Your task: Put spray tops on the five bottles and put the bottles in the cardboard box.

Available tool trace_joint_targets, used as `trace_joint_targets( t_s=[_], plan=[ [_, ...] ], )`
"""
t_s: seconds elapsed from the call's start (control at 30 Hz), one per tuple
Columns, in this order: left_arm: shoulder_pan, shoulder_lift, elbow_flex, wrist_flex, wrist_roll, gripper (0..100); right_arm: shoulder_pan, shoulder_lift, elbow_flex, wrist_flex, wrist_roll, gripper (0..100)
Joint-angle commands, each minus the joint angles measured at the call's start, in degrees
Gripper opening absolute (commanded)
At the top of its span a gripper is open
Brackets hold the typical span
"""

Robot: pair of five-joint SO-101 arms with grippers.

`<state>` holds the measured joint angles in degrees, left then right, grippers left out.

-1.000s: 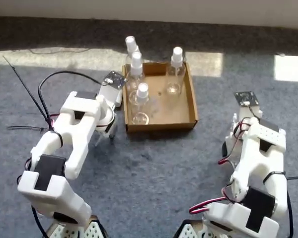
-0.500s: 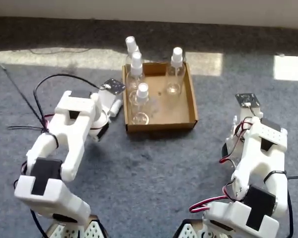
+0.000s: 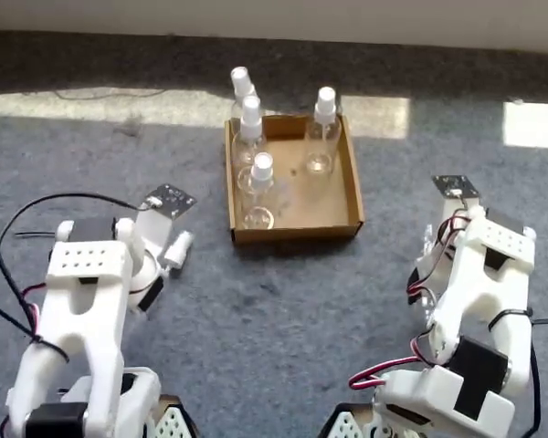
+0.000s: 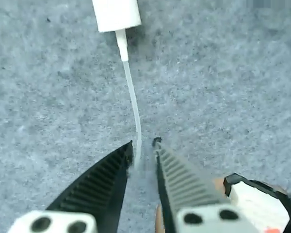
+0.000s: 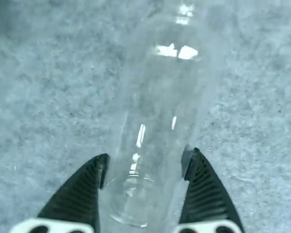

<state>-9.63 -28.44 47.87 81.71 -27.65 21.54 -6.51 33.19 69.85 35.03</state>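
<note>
left gripper (image 4: pixel 143 144) nearly shut, the spray top's tube tip loose between its fingers, head pointing straight out from the jaws, while the right gripper (image 5: pixel 148 155) clamps the clear bottle (image 5: pixel 157 97) well off across the carpet (image 3: pixel 283 310).

grey carpet (image 3: pixel 283 306) all over; sun patch (image 3: pixel 91 108) far left, another far right; dark strip (image 3: pixel 420 71) beyond, pale wall (image 3: pixel 347 16) at far edge.

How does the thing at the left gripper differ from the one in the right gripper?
The spray top at the left gripper is white and opaque; the bottle in the right gripper is clear. The left fingers sit close together around its thin tube; the right fingers stand around the bottle's body. Both are over grey carpet.
</note>
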Motion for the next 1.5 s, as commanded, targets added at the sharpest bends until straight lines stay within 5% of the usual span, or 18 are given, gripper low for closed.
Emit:
trace_joint_targets(
  t_s=[0.0, 0.17, 0.33, 0.63, 1.07, 1.47],
  plan=[
    [-0.7, -5.0, 2.4, 1.0, -0.4, 19, 0.5, -0.2, -3.2, 3.3, 4.0, 4.4],
    [-0.4, -5.6, -1.5, 1.7, -0.2, 22, 0.5, 0.0, -3.2, 3.4, 4.4, 16.2],
    [-0.3, -2.9, -10.0, -5.0, 4.5, 22, 0.5, -0.2, -3.6, 3.8, 4.0, 17.7],
    [4.2, 24.2, -26.9, -10.4, 11.0, 22, -2.8, 0.3, -11.4, 5.8, -6.6, 18.1],
    [4.4, 46.0, -38.7, -13.6, 12.1, 22, -4.4, 0.5, -14.7, 10.2, -1.3, 18.1],
    [4.4, 46.6, -38.5, -13.5, 12.1, 4, -0.7, 0.4, -12.7, 10.2, 3.4, 18.1]
  ],
)
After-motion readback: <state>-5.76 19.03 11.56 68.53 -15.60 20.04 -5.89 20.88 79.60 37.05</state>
